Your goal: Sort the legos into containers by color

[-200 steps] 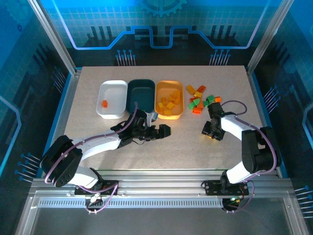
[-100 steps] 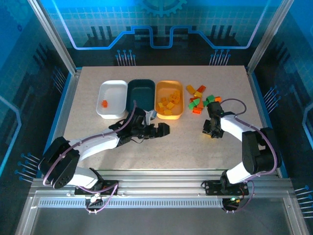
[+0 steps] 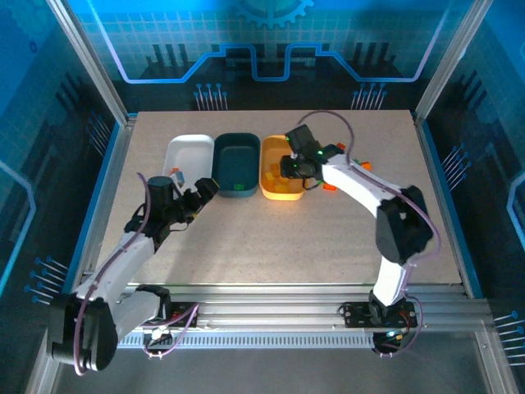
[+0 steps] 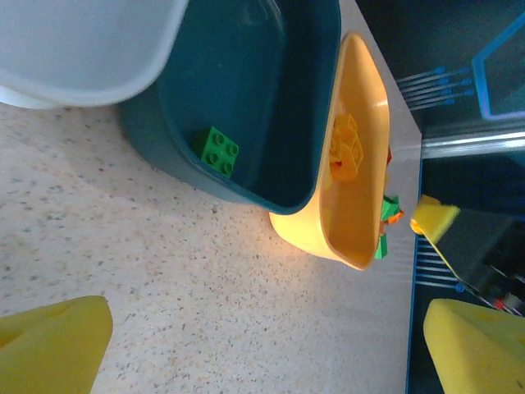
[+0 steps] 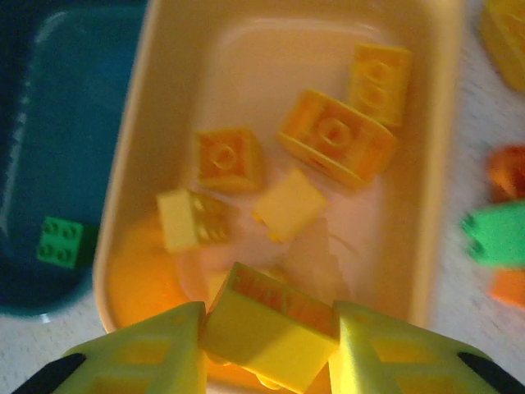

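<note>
The right gripper (image 5: 269,345) has swung over the orange tub (image 5: 135,164) clamping a yellow brick (image 5: 262,316), ready for release; the left gripper (image 3: 199,195) stands wide open, empty.

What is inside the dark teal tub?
One green brick lies on the floor of the dark teal tub. The white tub covers one corner in the left wrist view.
</note>
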You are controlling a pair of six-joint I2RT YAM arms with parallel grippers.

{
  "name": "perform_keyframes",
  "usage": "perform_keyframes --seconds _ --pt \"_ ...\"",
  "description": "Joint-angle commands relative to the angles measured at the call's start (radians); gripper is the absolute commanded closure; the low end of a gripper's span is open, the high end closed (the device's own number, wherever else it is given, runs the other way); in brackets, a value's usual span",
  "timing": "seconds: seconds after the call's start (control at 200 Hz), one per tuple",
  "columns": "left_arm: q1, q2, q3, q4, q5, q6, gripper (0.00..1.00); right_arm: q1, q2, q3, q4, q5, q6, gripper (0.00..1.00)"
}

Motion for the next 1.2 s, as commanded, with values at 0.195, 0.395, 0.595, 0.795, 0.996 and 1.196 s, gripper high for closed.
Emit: perform_keyframes --seconds 0.195,0.395,0.595,0.795,0.996,1.196 --pt "0.067 -0.063 -0.021 -0.068 0.098 0.023 0.01 0.012 0.188 0.252 -0.154 -0.002 -0.076 0.32" --pt "0.047 -0.014 -0.010 0.033 0.194 -0.009 0.01 -0.053 0.019 0.058 -0.111 0.106 -0.054 0.28" --pt "-0.204 0.094 0.058 0.065 0.133 0.046 0.01 -0.212 -0.044 -0.090 -0.074 0.099 -0.040 0.31" --pt "-0.364 0.226 0.132 0.129 0.124 0.049 0.01 -0.267 0.064 -0.017 -0.100 0.091 -0.166 0.30" --pt "-0.371 0.244 0.148 0.118 0.107 0.049 0.01 -0.301 0.170 0.064 -0.115 0.060 -0.195 0.30" --pt "-0.371 0.232 0.158 0.071 0.082 0.069 0.01 -0.314 0.213 0.082 -0.115 0.069 -0.188 0.38"
